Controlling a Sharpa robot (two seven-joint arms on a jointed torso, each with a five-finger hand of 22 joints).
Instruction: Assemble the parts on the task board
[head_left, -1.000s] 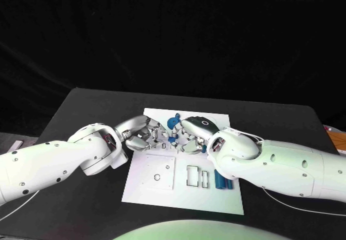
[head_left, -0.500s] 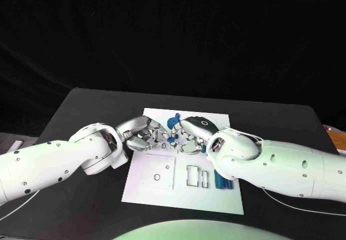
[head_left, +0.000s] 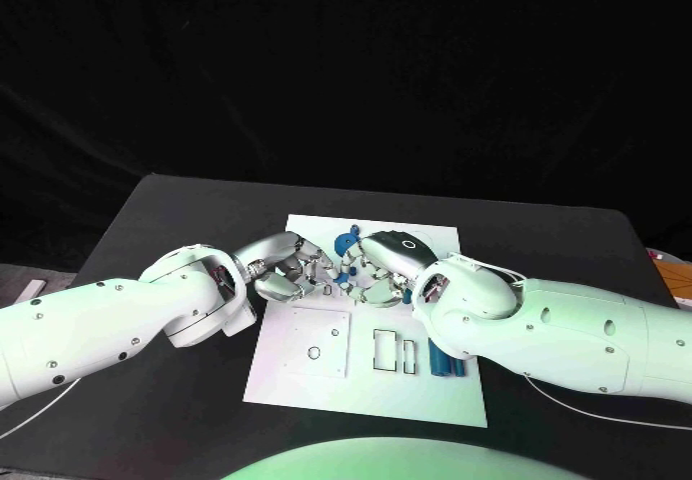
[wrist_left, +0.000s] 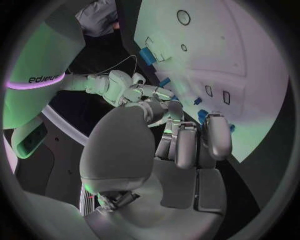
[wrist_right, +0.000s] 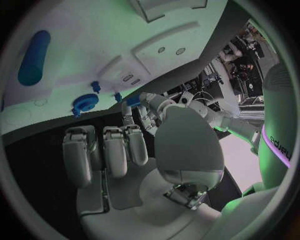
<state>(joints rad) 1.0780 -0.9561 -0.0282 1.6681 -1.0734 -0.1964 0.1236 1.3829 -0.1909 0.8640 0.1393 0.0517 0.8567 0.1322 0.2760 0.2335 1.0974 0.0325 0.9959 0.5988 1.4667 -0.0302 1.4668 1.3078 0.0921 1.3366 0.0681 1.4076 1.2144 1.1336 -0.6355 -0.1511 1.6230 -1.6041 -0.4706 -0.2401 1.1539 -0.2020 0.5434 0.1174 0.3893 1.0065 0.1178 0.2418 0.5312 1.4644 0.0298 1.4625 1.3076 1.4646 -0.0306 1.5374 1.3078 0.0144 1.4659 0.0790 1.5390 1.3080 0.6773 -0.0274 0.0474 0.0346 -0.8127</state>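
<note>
Parts sit on the task board (head_left: 368, 385) in the middle of the black counter (head_left: 173, 210). Both hands have barely moved in the last second. The left hand (head_left: 277, 270) and right hand (head_left: 378, 268) still meet over a small blue part (head_left: 346, 243). I cannot tell whether their fingers hold anything, so no new piece looks fitted yet.

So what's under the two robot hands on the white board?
Blue parts peek out beside the left robot hand and right robot hand on the board. What lies directly beneath them is covered.
</note>
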